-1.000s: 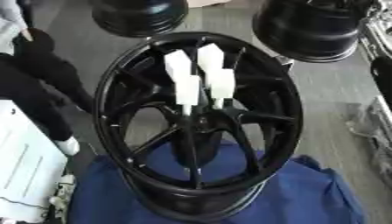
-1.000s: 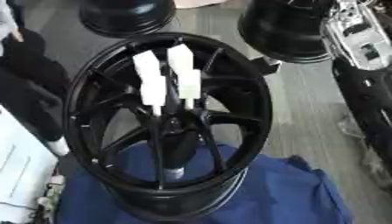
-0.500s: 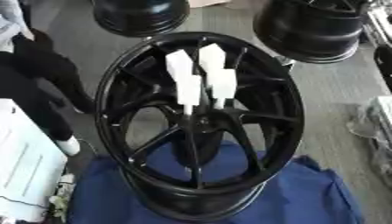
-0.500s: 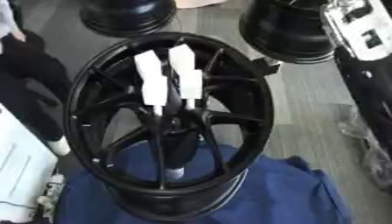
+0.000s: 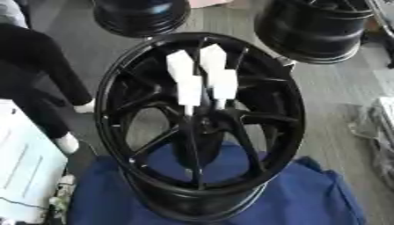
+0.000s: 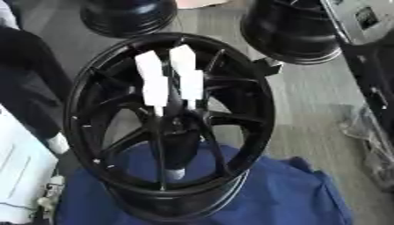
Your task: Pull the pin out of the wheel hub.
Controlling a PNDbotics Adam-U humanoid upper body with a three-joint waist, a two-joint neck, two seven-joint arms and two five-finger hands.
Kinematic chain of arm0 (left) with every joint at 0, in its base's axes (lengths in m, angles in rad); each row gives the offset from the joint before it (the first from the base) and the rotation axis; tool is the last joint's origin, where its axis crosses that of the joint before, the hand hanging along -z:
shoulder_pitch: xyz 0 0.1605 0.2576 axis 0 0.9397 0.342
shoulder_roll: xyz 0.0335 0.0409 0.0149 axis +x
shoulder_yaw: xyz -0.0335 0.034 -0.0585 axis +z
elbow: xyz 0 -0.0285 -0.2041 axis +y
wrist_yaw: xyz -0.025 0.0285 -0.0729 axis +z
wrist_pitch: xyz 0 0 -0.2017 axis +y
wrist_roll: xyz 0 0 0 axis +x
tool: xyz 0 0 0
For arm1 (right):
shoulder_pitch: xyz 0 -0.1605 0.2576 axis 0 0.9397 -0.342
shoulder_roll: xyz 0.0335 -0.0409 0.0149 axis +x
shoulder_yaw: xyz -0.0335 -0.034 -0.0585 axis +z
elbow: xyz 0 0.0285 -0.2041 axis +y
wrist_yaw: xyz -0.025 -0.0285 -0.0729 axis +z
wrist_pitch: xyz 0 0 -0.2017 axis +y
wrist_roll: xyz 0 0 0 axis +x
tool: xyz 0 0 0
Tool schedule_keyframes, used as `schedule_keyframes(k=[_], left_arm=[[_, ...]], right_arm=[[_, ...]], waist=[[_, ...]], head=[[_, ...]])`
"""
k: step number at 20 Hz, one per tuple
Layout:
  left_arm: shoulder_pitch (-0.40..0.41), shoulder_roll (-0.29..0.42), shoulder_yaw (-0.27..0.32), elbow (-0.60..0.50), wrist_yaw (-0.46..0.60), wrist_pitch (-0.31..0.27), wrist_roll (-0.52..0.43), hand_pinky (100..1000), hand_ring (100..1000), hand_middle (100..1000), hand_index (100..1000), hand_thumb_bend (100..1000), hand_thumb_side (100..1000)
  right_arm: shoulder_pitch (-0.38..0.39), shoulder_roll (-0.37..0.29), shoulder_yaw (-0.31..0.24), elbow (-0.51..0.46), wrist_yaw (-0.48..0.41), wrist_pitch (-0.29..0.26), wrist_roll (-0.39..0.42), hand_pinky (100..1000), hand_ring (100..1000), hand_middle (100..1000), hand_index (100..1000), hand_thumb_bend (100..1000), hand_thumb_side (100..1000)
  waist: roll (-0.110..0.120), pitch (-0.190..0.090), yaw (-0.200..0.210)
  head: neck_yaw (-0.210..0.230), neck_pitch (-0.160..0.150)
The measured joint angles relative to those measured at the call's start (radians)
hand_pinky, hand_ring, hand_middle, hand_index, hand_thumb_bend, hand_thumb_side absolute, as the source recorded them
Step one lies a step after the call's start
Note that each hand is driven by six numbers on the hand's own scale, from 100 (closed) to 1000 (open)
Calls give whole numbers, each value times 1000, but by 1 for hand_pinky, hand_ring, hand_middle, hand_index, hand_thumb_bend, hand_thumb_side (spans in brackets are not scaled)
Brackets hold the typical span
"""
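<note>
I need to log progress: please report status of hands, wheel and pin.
Neither hand clearly seen. Wheel lying on blue cloth, white blocks over hub; pin not made out. Nothing in the way.

One change is recorded: the silver-grey panel with a dark patch [image 6: 360,17], at the upper right edge of the right eye view, now sits higher and closer to the corner than a second ago, having climbed a little at each step. The black mass below it at that edge has followed it upward. The black multi-spoke alloy wheel [image 6: 258,110] sits marginally further right in both views, which indicates a slight camera tilt, not a move of the wheel.
</note>
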Motion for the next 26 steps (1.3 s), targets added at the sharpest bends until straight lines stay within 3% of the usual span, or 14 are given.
schedule_keyframes(k=[6, 14, 19, 26], left_arm=[[2, 0, -5, 5, -3, 2, -2, 733, 803, 763, 809, 535, 706], [2, 0, -6, 6, -3, 5, -5, 733, 804, 763, 807, 534, 707], [2, 0, -11, 6, -3, 8, -8, 734, 805, 764, 807, 531, 708], [2, 0, -12, 6, -3, 8, -9, 734, 805, 763, 807, 529, 708]], right_arm=[[-2, -28, 42, -48, 14, -34, 135, 835, 790, 759, 828, 664, 228], [14, -51, 81, -168, -24, -50, 255, 827, 778, 741, 838, 659, 219], [29, -63, 87, -224, -30, -32, 270, 815, 761, 723, 840, 648, 209], [27, -60, 111, -213, -33, -12, 284, 816, 756, 698, 820, 638, 211]], waist=[[-5, 0, 1], [-8, 0, 3], [-9, 0, 4], [-9, 0, 7]], head=[[3, 0], [9, 0], [10, 0], [8, 0]])
